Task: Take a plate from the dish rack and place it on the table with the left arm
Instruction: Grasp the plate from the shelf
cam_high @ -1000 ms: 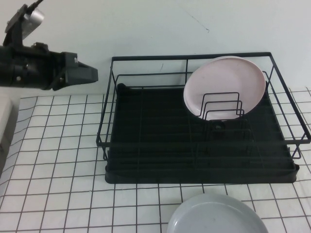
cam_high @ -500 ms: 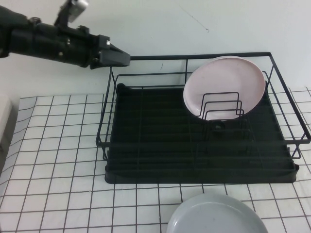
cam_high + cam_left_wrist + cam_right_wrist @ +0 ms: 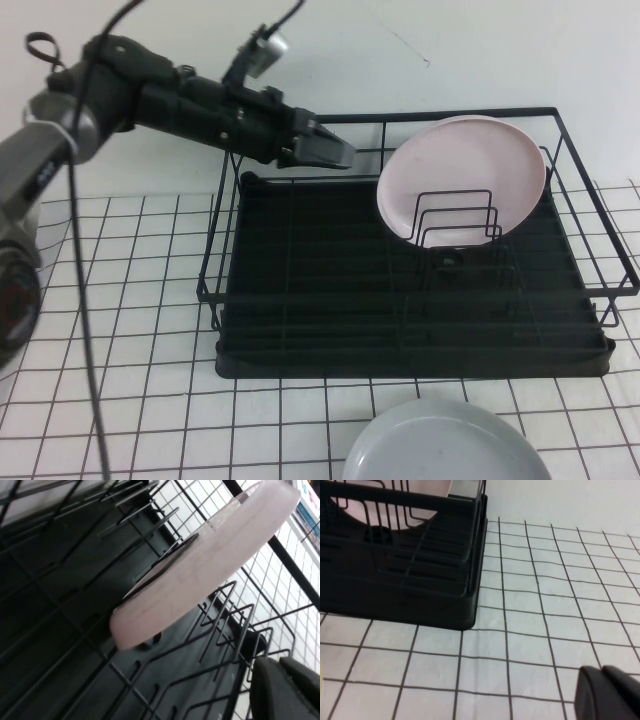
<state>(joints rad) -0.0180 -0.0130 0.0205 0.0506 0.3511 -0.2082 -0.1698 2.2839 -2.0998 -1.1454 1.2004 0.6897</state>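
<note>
Left arm stretched out, right gripper seen only as a corner

The left arm [image 3: 150, 95] reaches in from the robot's left, raised and nearly level, its cable looping above. The left gripper [image 3: 335, 155] points toward the robot's right, fingers apparently drawn together. The right gripper [image 3: 610, 692] shows only as a dark tip in its wrist view.

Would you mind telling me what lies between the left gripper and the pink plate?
In the high view, only the dish rack's upper rear wires cross the gap between the left gripper and the plate. The right gripper hangs over bare table.
</note>
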